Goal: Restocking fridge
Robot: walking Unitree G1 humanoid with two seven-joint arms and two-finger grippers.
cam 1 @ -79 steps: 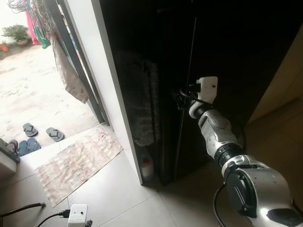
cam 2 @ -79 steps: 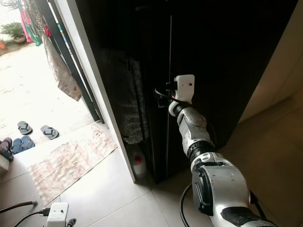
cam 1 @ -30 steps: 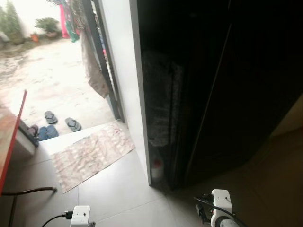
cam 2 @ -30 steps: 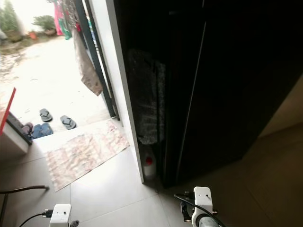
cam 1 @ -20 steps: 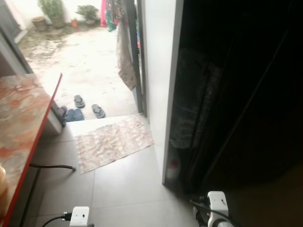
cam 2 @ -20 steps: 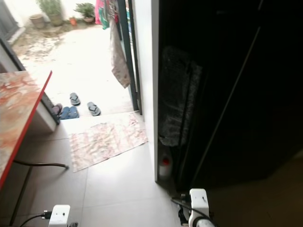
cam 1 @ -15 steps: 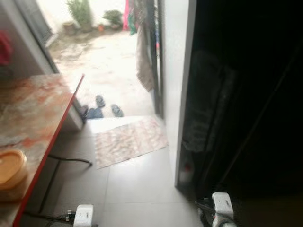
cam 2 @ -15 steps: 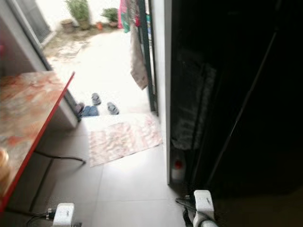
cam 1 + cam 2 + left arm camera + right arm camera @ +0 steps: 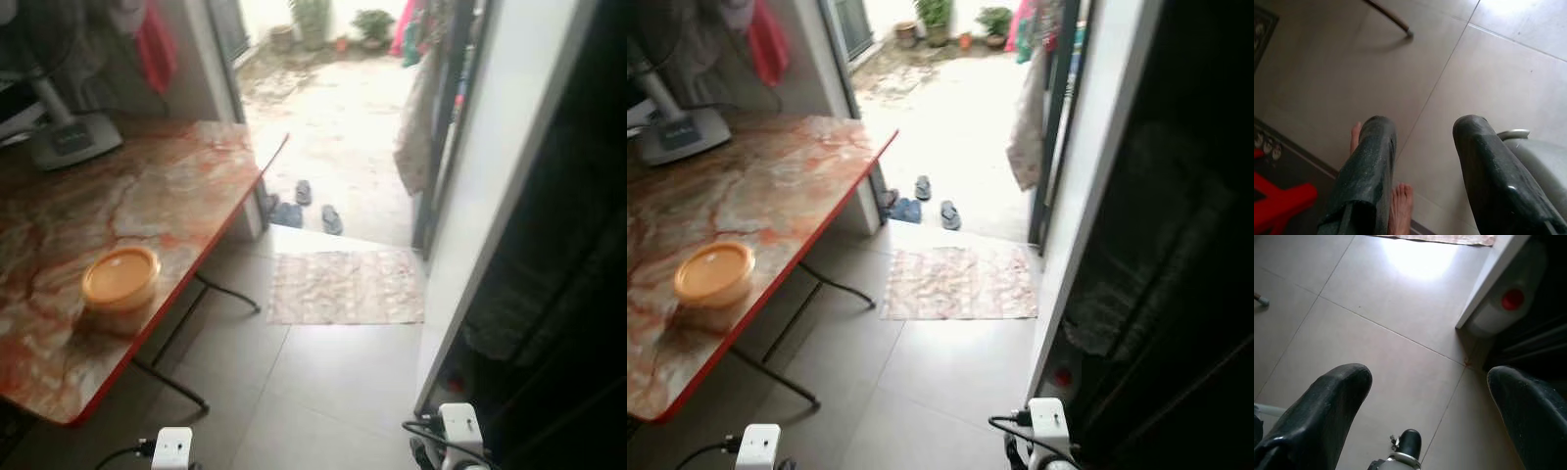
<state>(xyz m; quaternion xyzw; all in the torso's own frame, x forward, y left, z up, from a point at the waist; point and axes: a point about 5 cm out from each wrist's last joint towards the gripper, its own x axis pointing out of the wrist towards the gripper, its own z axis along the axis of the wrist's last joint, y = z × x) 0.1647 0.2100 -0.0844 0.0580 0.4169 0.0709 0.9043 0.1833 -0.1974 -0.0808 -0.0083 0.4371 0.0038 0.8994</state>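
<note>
The tall dark fridge point(image 9: 1200, 245) stands at the right, its front in deep shadow, with a grey cloth point(image 9: 1136, 294) hanging beside it. An orange-lidded round container point(image 9: 120, 279) sits on the red-edged marble table point(image 9: 186, 186) at the left. Both arms hang low at the bottom edge of the eye views. My left gripper point(image 9: 1424, 125) is open over grey floor tiles, nothing between its fingers. My right gripper point(image 9: 1427, 377) is open wide above the floor, close to a white bottle with a red cap point(image 9: 1503, 308) at the fridge's foot.
A white wall edge point(image 9: 500, 196) separates the fridge from an open doorway to a bright yard. A patterned mat point(image 9: 345, 287) and sandals point(image 9: 312, 204) lie at the threshold. A fan base point(image 9: 69, 137) stands on the table. A person's bare toes point(image 9: 1400, 203) show behind my left gripper.
The view has swung left, bringing the table and the orange-lidded container into sight. My right arm, raised at the fridge door seam 2.6 s ago, now hangs low.
</note>
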